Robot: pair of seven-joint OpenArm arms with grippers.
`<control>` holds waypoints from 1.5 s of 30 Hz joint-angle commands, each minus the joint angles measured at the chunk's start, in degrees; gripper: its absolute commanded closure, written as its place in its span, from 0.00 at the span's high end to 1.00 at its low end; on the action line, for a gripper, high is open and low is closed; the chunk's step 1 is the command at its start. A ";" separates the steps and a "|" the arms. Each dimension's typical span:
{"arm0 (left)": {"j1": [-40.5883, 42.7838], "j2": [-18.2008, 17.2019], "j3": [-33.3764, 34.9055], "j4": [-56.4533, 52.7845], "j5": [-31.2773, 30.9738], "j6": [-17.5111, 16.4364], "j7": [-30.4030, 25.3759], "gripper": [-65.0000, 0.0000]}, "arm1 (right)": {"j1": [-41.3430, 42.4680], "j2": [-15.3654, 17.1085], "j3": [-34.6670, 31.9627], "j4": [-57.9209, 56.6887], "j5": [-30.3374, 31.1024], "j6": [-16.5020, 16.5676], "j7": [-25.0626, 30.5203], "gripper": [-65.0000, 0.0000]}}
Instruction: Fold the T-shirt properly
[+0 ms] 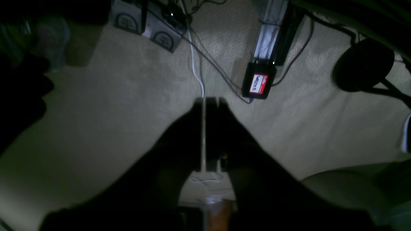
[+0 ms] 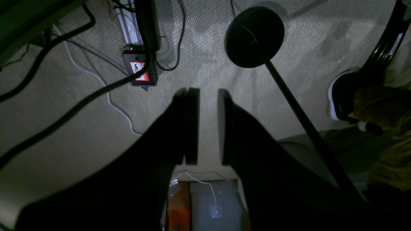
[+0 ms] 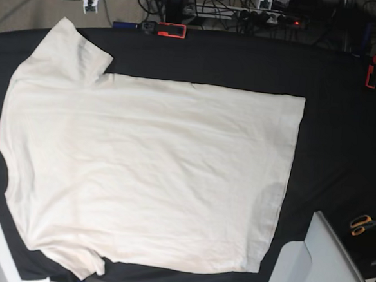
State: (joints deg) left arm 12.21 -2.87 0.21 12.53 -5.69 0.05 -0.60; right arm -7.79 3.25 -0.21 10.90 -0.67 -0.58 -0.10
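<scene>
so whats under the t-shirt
The T-shirt lies spread flat on a black table cover, which shows around its edges. Whatever sits beneath the shirt's middle is hidden by the fabric.

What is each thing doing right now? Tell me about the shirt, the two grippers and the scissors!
T-shirt: spread flat, unfolded, on the black table.
Left gripper: shut, empty, over carpet.
Right gripper: slightly open, empty, over carpet.
Scissors: lying on the table, blades visible.
</scene>
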 commanded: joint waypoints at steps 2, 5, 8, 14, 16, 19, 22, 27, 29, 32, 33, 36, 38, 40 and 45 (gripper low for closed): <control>0.41 0.10 0.01 0.08 5.39 0.25 0.12 0.00 | -0.43 0.58 -0.10 0.23 -4.39 -0.34 -0.21 0.15; 0.41 0.28 -0.87 -0.01 7.76 0.43 0.12 0.00 | -0.43 0.58 0.78 0.23 -7.47 -0.34 -0.21 0.15; 0.23 0.02 -0.69 -0.01 -1.65 0.43 0.12 0.00 | -0.43 0.31 5.35 0.23 -3.16 -0.08 -0.21 0.16; 0.41 -1.30 0.01 -0.01 -7.27 0.43 0.12 0.00 | -0.60 0.49 7.11 0.40 2.21 5.19 0.05 0.15; 0.41 -1.39 0.10 -0.01 -7.19 0.43 0.12 0.00 | -0.60 0.58 7.20 0.40 2.21 5.37 0.05 0.15; 0.41 -1.39 0.10 -0.01 -7.19 0.43 0.12 0.00 | -0.60 0.58 7.02 0.40 2.12 5.37 0.05 0.15; 0.50 -1.39 0.10 -0.01 -7.19 0.43 0.12 0.00 | -0.69 0.58 6.93 0.40 2.12 5.37 -0.12 0.15; 4.63 -2.36 0.10 5.62 -7.19 0.43 0.12 0.00 | -2.98 0.58 6.93 2.07 2.12 5.37 -0.82 0.00; 8.41 -3.41 0.10 11.95 -7.19 0.43 0.12 0.00 | -5.79 0.67 7.02 6.20 2.12 5.37 -3.55 0.00; 13.60 -4.64 0.01 19.95 -7.19 0.43 0.21 0.00 | -11.68 1.37 7.20 17.81 2.21 5.46 -9.70 0.00; 15.18 -5.26 0.01 22.76 -7.19 0.43 0.38 0.00 | -14.32 1.37 7.20 23.26 2.21 5.55 -12.34 0.00; 19.13 -6.14 -0.60 29.18 -7.27 0.43 0.38 0.00 | -21.53 1.46 7.37 40.49 2.29 5.46 -20.17 0.00; 22.39 -6.31 -0.69 34.37 -7.27 0.43 0.65 0.00 | -26.10 1.46 8.08 53.15 2.29 5.37 -25.97 0.00; 25.46 -6.93 -0.69 40.08 -7.27 0.43 0.65 0.00 | -29.61 0.93 11.42 63.17 2.29 5.37 -31.15 0.00; 32.67 -8.07 -0.78 53.53 -7.36 0.52 0.73 0.00 | -34.27 -1.18 18.45 77.50 2.12 5.46 -37.84 0.00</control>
State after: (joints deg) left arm 44.42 -10.96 -0.64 65.71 -13.06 0.95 0.91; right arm -41.69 1.78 18.02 87.83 1.50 5.04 -37.80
